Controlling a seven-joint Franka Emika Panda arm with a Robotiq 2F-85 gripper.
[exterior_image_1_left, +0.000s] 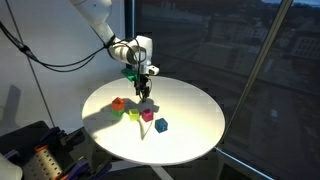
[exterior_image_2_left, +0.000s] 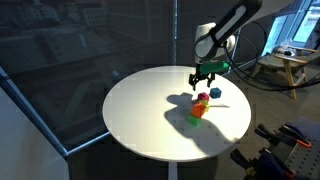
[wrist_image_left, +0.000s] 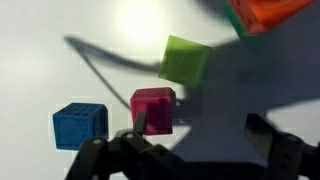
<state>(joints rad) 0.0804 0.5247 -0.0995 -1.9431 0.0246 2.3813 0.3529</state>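
With jaws apart, the gripper (exterior_image_1_left: 146, 94) is held over the pink cube (wrist_image_left: 153, 110), judged light, rigid, best taken across flat faces

I watch the round worktop (exterior_image_1_left: 195, 125) from two raised cameras set well back on different sides. Both angle down and share the whole worktop and the cubes (exterior_image_1_left: 146, 115). My wrist camera looks down from close above the cubes, with the jaws at its lower edge.
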